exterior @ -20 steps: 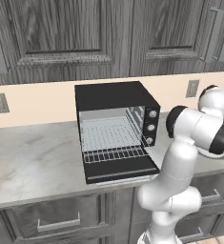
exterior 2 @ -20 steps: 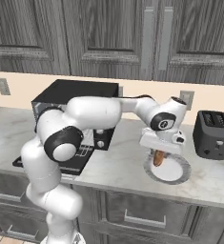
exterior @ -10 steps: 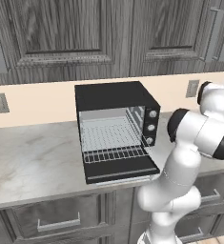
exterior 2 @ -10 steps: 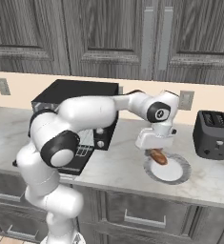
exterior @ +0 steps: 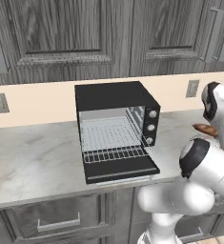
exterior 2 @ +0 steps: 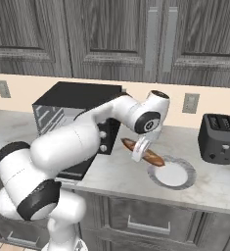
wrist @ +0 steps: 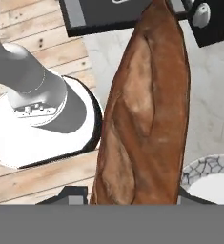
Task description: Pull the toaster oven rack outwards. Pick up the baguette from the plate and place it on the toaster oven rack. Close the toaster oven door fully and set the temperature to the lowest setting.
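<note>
The black toaster oven (exterior: 114, 95) stands at mid-counter with its door (exterior: 122, 170) folded down flat. The silver wire rack (exterior: 114, 153) sticks out over the door. My gripper (exterior 2: 140, 149) is shut on the orange-brown baguette (exterior 2: 150, 156), holding it in the air just right of the oven (exterior 2: 80, 97) and above the left rim of the white-grey plate (exterior 2: 175, 175). In the hand view the baguette (wrist: 144, 114) runs lengthwise up the middle, with the plate's rim (wrist: 209, 167) at lower right and the oven's dark front (wrist: 108, 14) at the top. The baguette's tip (exterior: 203, 128) shows beside my arm.
A smaller black slot toaster (exterior 2: 219, 138) stands right of the plate, below a wall outlet (exterior 2: 190, 103). Dark wood cabinets (exterior: 113, 33) hang over the counter. Marble counter (exterior: 32, 152) lies left of the oven. My own arm crosses in front of the oven's knobs (exterior 2: 103, 135).
The baguette has come up off the plate in my gripper and moved left toward the oven. The oven, rack and door have not moved.
</note>
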